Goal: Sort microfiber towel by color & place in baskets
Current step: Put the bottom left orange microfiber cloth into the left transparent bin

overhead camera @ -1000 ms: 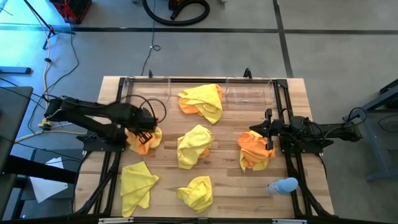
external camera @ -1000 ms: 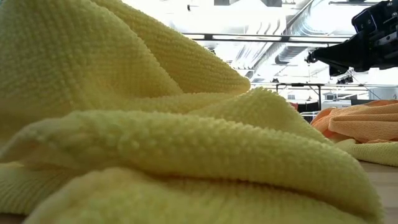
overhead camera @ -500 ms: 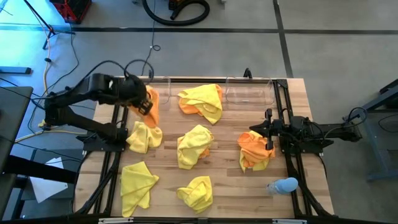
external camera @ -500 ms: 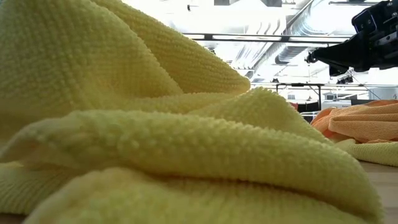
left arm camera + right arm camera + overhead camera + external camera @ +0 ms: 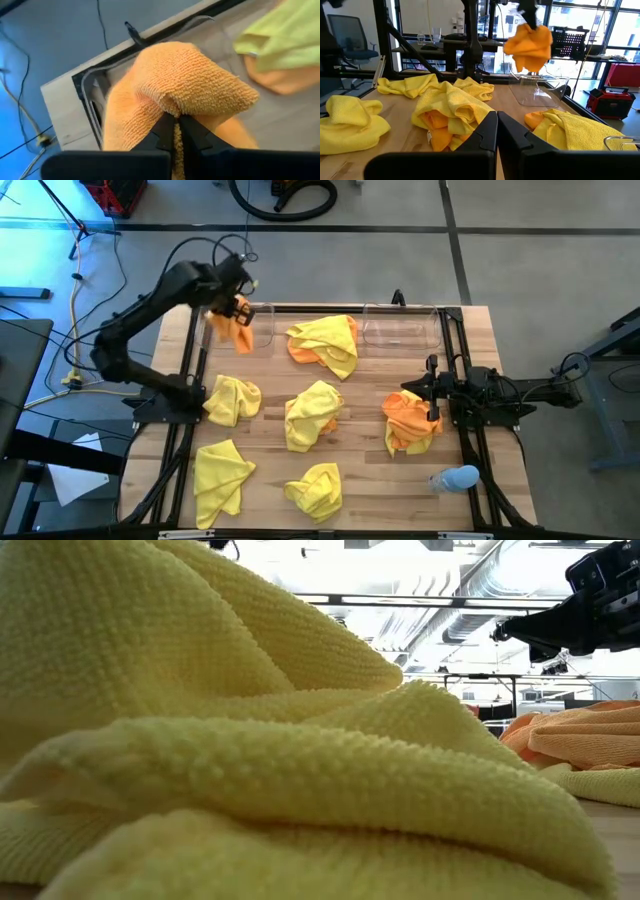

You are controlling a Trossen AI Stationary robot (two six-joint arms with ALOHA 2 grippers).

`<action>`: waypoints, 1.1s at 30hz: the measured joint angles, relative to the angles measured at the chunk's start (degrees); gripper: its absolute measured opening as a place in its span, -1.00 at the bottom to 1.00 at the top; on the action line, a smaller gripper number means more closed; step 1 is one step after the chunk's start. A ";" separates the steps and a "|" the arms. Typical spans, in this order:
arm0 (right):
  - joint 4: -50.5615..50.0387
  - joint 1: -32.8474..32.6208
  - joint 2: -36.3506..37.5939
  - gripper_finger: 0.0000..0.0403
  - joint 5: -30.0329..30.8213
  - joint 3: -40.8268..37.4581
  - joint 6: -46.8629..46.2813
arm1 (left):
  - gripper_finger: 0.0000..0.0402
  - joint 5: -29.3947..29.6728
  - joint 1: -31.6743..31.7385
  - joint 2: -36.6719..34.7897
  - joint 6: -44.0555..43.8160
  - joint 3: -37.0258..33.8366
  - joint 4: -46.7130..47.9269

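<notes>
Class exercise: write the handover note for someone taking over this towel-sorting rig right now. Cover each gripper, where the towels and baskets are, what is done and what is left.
Left gripper: shut on an orange towel, held in the air above the left basket.
Right gripper: shut, holding nothing, waiting by the orange-and-yellow towel heap.
Right basket: at the table's far edge, appears empty.
Done: no towel lies in a basket yet.
Left: release the orange towel, then sort the yellow towels on the table and the mixed pile between the baskets.

Even, bright overhead light; the low view's ceiling glares white, and the near yellow towel (image 5: 250, 770) blurs softly.
</notes>
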State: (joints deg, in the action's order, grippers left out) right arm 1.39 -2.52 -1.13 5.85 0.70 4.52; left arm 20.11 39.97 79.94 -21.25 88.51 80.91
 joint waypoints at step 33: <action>0.00 0.00 0.01 -1.00 -0.01 -0.01 0.00 | -0.28 -7.31 12.64 2.37 5.41 -15.98 -13.43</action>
State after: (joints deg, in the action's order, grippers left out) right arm 1.39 -2.52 -1.12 5.85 0.69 4.52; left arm 12.80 52.61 82.31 -15.84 72.53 67.48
